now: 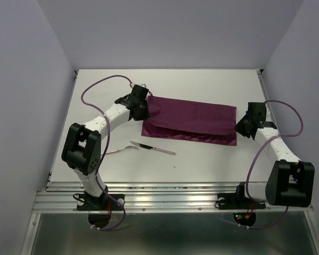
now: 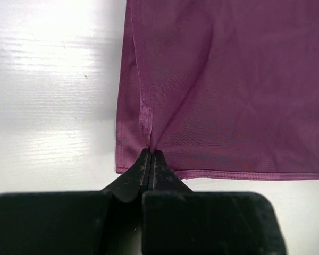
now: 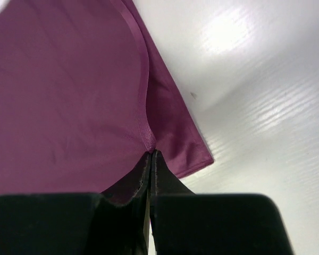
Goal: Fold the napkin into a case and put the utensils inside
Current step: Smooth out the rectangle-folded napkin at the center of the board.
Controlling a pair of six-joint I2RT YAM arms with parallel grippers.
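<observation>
L fingers [image 2: 133,180], R fingers [image 3: 131,183]: closed, prob. low

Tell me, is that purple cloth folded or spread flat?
Partly folded. The napkin shows an upper layer lying over a lower one, and the left hand and right hand each pinch an end.

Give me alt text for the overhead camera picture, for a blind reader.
The left end effector and right end effector pinch opposite ends of a half-folded burgundy napkin on a white table. The utensils lie nearer the arms' bases, untouched.
</observation>
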